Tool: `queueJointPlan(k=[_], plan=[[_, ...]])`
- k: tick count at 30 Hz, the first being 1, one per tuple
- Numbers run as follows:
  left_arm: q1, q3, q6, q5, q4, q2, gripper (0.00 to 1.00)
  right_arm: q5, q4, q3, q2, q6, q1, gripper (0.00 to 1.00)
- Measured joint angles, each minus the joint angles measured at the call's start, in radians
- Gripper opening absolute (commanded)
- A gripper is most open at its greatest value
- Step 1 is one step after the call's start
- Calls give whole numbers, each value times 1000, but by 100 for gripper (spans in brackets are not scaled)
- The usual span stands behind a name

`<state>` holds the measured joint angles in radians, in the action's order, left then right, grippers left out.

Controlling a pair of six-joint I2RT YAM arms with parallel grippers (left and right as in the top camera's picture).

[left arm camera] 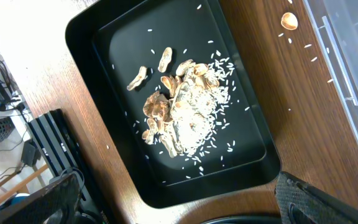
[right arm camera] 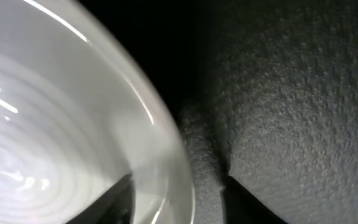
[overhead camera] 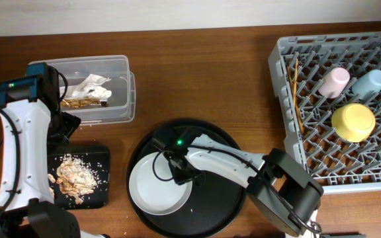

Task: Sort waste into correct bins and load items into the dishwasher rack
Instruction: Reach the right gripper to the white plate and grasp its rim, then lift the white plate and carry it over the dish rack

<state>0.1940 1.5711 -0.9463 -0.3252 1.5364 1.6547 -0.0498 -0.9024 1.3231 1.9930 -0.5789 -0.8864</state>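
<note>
The white round plate (overhead camera: pixel 154 188) lies on a large round black tray (overhead camera: pixel 223 211). My right gripper (overhead camera: pixel 180 173) is open astride the plate's right rim (right arm camera: pixel 166 143), one finger over the plate, the other outside with a gap. My left gripper (overhead camera: pixel 63 125) hangs wide open and empty over the shallow black bin (left arm camera: pixel 86 37), which holds food scraps and rice (left arm camera: pixel 179 106). The clear tub (overhead camera: pixel 121 66) holds the crumpled wrapper (overhead camera: pixel 88 89). In the dishwasher rack (overhead camera: pixel 290 139) sit the pink cup (overhead camera: pixel 334 82), blue cup (overhead camera: pixel 369 83), yellow bowl (overhead camera: pixel 353 121) and chopsticks (overhead camera: pixel 295 92).
One loose scrap (left arm camera: pixel 289 21) and a few rice grains lie on the wood between the black bin and the clear tub's wall (left arm camera: pixel 347 74). The rack fills the right side of the table. Bare wood runs between the tub and the rack.
</note>
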Motion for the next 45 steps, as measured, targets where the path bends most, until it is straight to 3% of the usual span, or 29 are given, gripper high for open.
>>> queueJointPlan(k=[6,11,16,21,26,33,40,45], plan=[[0,0,0,0,0,0,99,-23,-5,-2,0,2,0,4],[0,0,0,0,0,0,99,-58,-104,52,0,-11,26,4],[0,0,0,0,0,0,99,-41,-307,190,0,-5,93,4],[0,0,0,0,0,0,99,117,-550,415,-16,0,253,4],[0,0,0,0,0,0,99,318,-687,621,-94,3,404,4],[0,0,0,0,0,0,99,523,-695,715,-154,3,626,4],[0,0,0,0,0,0,99,683,-541,714,-150,5,851,4],[0,0,0,0,0,0,99,771,-460,698,-150,6,907,4]])
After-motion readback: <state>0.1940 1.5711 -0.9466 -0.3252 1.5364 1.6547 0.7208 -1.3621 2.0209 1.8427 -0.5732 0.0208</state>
